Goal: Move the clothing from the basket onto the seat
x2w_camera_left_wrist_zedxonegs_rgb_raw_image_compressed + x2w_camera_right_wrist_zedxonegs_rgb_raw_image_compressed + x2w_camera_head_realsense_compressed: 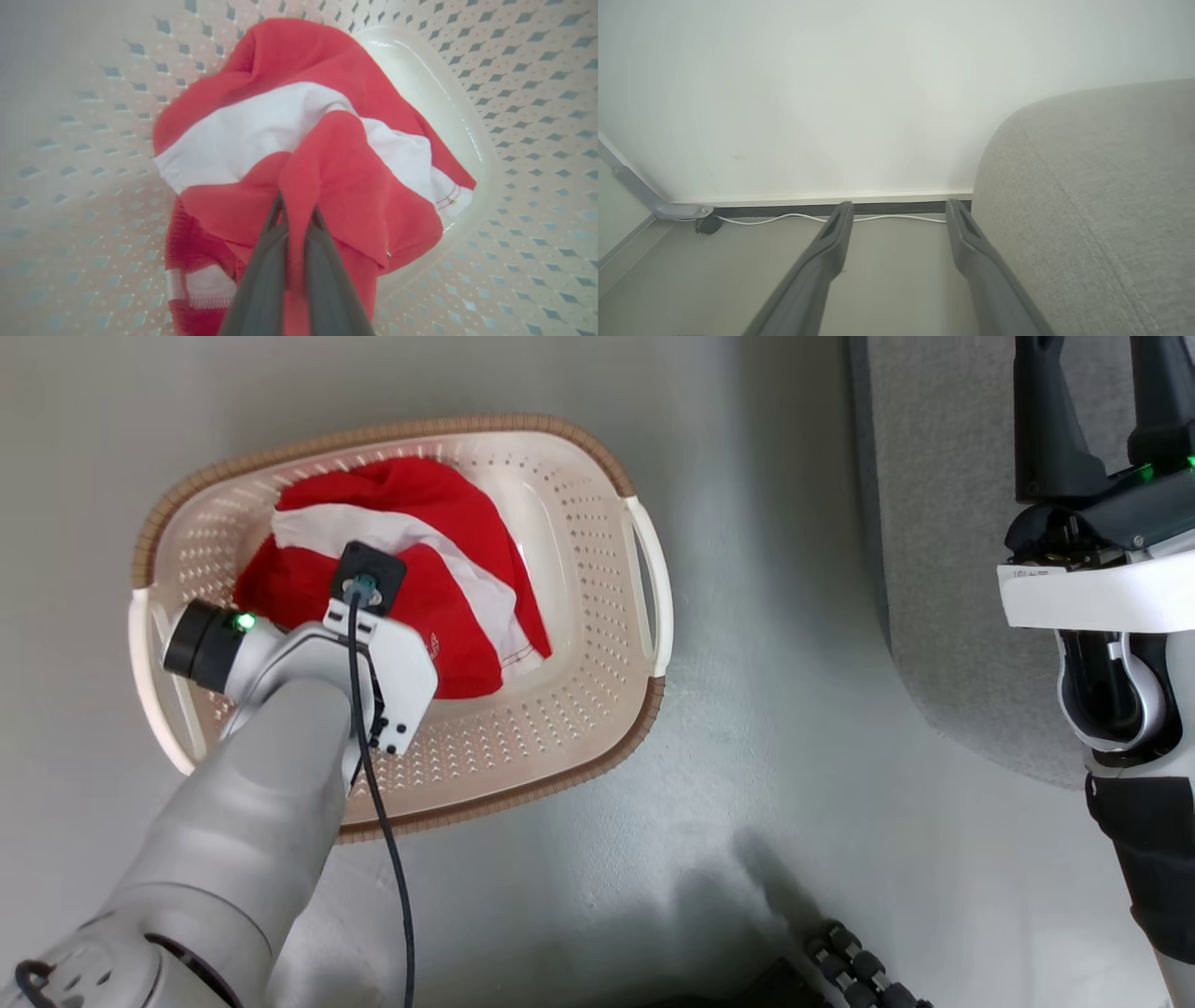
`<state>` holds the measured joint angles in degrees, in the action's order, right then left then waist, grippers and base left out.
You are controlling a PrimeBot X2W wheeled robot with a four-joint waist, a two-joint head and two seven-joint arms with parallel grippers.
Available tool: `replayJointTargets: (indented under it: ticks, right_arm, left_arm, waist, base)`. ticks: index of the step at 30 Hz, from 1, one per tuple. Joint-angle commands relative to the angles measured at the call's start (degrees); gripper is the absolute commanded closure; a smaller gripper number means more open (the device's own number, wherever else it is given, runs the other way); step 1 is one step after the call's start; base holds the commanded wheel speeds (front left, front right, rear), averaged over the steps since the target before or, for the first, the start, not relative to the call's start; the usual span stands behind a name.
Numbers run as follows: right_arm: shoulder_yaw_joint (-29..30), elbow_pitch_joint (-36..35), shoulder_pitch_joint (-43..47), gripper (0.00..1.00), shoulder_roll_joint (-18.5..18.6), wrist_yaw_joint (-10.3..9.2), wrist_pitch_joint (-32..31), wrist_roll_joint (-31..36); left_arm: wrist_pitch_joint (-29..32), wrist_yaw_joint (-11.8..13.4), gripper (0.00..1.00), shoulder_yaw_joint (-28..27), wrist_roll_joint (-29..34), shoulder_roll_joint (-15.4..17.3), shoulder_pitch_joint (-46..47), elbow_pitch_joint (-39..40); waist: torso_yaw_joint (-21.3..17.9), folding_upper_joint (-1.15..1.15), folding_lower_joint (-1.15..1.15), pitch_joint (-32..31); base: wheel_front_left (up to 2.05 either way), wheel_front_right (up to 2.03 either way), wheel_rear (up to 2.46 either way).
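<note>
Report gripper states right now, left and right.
Left gripper: shut on a fold of the clothing, inside the basket.
Right gripper: open, holding nothing, beside the seat.

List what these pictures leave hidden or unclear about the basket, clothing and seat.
Left wrist view: a fold of the clothing covers the left gripper at its tips, hiding how much is pinched.
Same view: overlapping folds hide whether it is one garment or two.
Head view: the left arm covers part of the basket.
Right wrist view: the edges cut off the seat.
</note>
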<state>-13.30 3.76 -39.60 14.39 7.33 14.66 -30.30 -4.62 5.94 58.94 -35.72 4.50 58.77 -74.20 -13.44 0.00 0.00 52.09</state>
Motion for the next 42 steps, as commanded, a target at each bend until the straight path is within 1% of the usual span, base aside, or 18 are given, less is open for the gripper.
replayJointTargets:
  ticks: [1,4,9,14,19,22,27,31,34,37,38,42]
  right_arm:
    - [-0.5,-0.8,2.4,0.00,0.2,0.16,0.3,-0.5]
    - [-0.8,0.6,3.1,0.00,0.2,0.16,0.3,-0.5]
    - [-1.1,2.5,4.5,0.00,0.2,0.16,0.3,0.3]
    - [-1.6,4.5,6.4,0.00,0.0,0.16,0.3,0.9]
    - [-1.7,6.7,9.0,0.00,-0.3,0.16,0.3,1.1]
    - [-1.7,7.8,10.4,0.00,-0.5,0.16,0.3,1.4]
    - [-1.7,9.5,12.8,0.00,-1.0,0.16,0.3,1.8]
    - [-1.9,10.6,14.7,0.00,-1.1,0.16,0.3,2.2]
    - [-1.8,11.3,16.1,0.00,-1.4,0.16,0.3,2.4]
    - [-1.6,11.9,17.3,0.00,-1.6,0.16,0.3,2.7]
    - [-1.6,11.9,17.3,0.00,-1.6,0.16,0.3,2.7]
    - [-1.3,12.6,18.6,0.00,-2.0,0.16,0.3,3.2]
  left_arm:
    - [-0.8,-0.4,1.00,-0.9,-0.5,0.4,-1.6,0.2]
    - [-4.4,-1.2,1.00,-1.6,-1.6,-0.1,-3.7,0.2]
    - [-7.4,-1.7,1.00,-2.4,-3.2,-1.0,-6.1,0.2]
    - [-9.4,-1.5,1.00,-3.4,-5.0,-1.5,-9.2,1.1]
    - [-10.3,-1.0,1.00,-4.9,-7.9,-1.6,-13.6,5.8]
    - [-10.3,0.3,1.00,-7.0,-8.2,-1.6,-15.6,10.3]
    - [-10.4,1.9,1.00,-12.2,-5.6,-1.6,-20.2,17.2]
    - [-10.4,2.1,1.00,-17.7,-2.3,-1.5,-24.2,22.9]
    - [-10.4,1.0,1.00,-21.2,0.8,-1.4,-27.4,26.9]
    - [-10.4,-0.7,1.00,-24.3,3.7,-1.5,-30.1,30.7]
    - [-10.4,-0.7,1.00,-24.3,3.7,-1.5,-30.1,30.7]
    - [-10.4,-3.0,1.00,-28.2,6.8,-1.5,-32.6,35.3]
  waist:
    - [0.1,0.00,0.00,-1.7]
    - [0.5,0.00,0.00,-5.2]
    - [1.2,0.00,0.00,-10.4]
    - [2.2,0.00,0.00,-16.2]
    - [3.7,0.00,0.00,-22.2]
    - [4.4,0.00,0.00,-25.3]
    - [5.4,0.00,0.00,-30.3]
    - [6.3,0.00,0.00,-33.8]
    - [6.9,0.00,0.00,-36.1]
    - [7.6,0.00,0.00,-38.0]
    - [7.6,0.00,0.00,-38.0]
    - [8.4,0.00,0.00,-40.2]
  base:
    - [0.00,0.00,0.00]
    - [0.00,0.00,0.00]
    - [0.00,0.00,0.00]
    - [0.00,0.00,0.00]
    - [0.00,0.00,0.00]
    - [0.00,0.00,0.00]
    - [0.00,0.00,0.00]
    - [0.00,0.00,0.00]
    - [0.00,0.00,0.00]
    - [0.00,0.00,0.00]
    - [0.00,0.00,0.00]
    - [0.00,0.00,0.00]
